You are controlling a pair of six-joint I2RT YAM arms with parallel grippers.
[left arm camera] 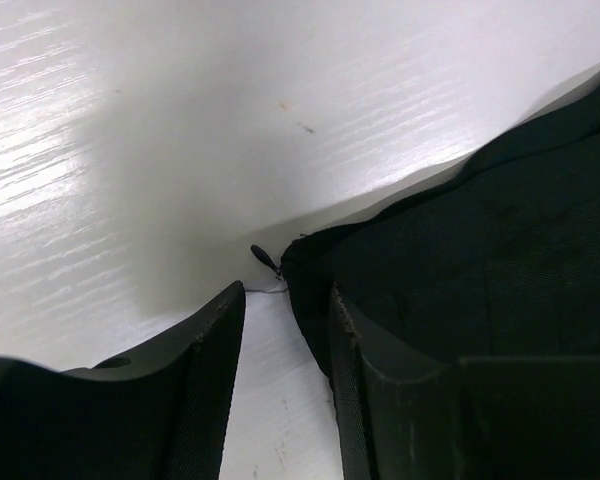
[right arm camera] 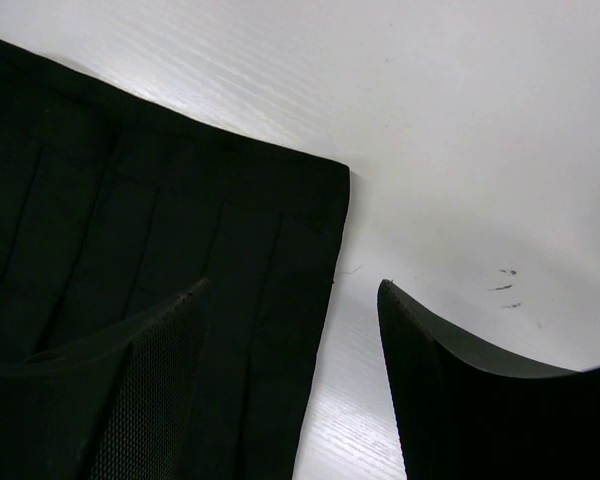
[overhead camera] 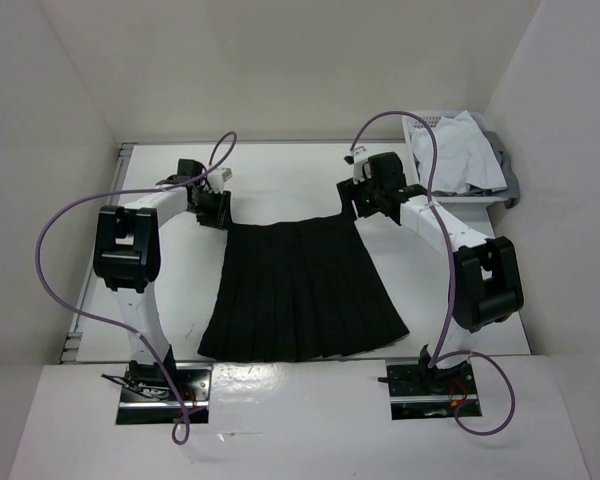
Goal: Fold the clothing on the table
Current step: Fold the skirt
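We see skirt (overhead camera: 300,295) flat on table (overhead camera: 280,175), left gripper (left arm camera: 285,300) and right gripper (right arm camera: 293,290) jaws apart, each straddling 1 waist corner

Left gripper (overhead camera: 218,213), overhead: its own body covers the fingertips and the left waist corner of the skirt (overhead camera: 300,290); I can't judge contact from there.
Right gripper (overhead camera: 360,205), overhead: likewise, the right waist corner sits under it.
Left wrist view: both fingers (left arm camera: 180,400) run off the bottom edge; the skirt is cut by the right edge.
Corner tab (left arm camera: 266,256): tiny dark piece, too small for me to name.
Right wrist view: the skirt leaves by the left and bottom edges; one finger (right arm camera: 150,380) masks the pleats beneath.
Table marks (right arm camera: 505,288): specks I can't identify.
Basket (overhead camera: 416,135): mostly buried under the white garment (overhead camera: 465,150).
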